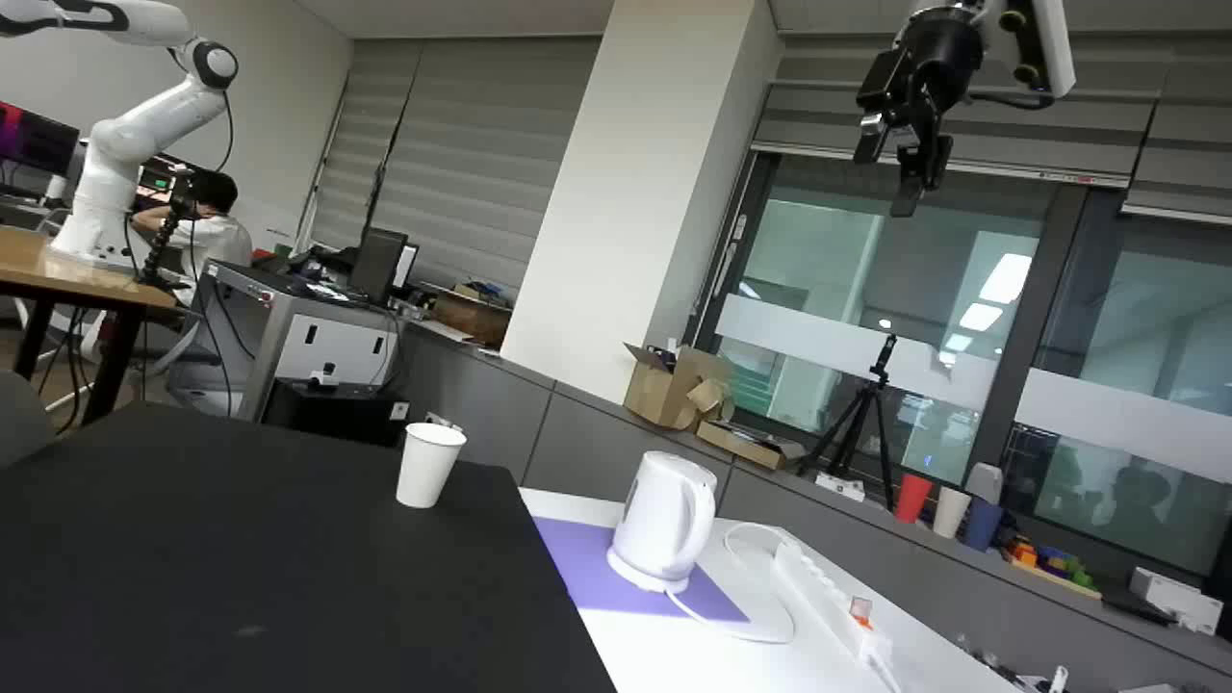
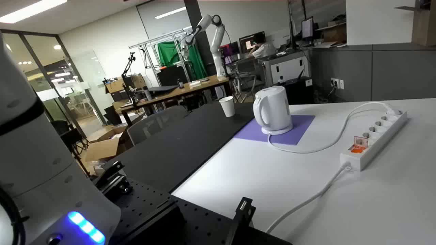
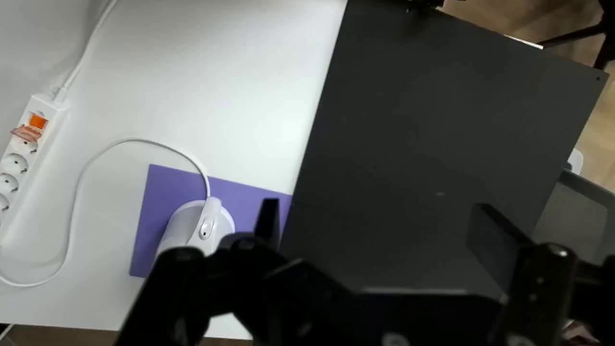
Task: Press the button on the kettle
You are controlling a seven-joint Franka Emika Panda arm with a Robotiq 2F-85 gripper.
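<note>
In an exterior view the claw hangs at the upper right of the frame, higher than the kettle and well apart from it. The kettle stands upright on a purple mat at lower centre. In the wrist view the claw's fingers are wide apart; the kettle is at lower left, partly covered by the claw, and an oval button shows on top of its handle. In an exterior view a white cord runs from the kettle to the power strip, at right on the white bench. In both exterior views the cup is left of the kettle, upright on a black surface.
</note>
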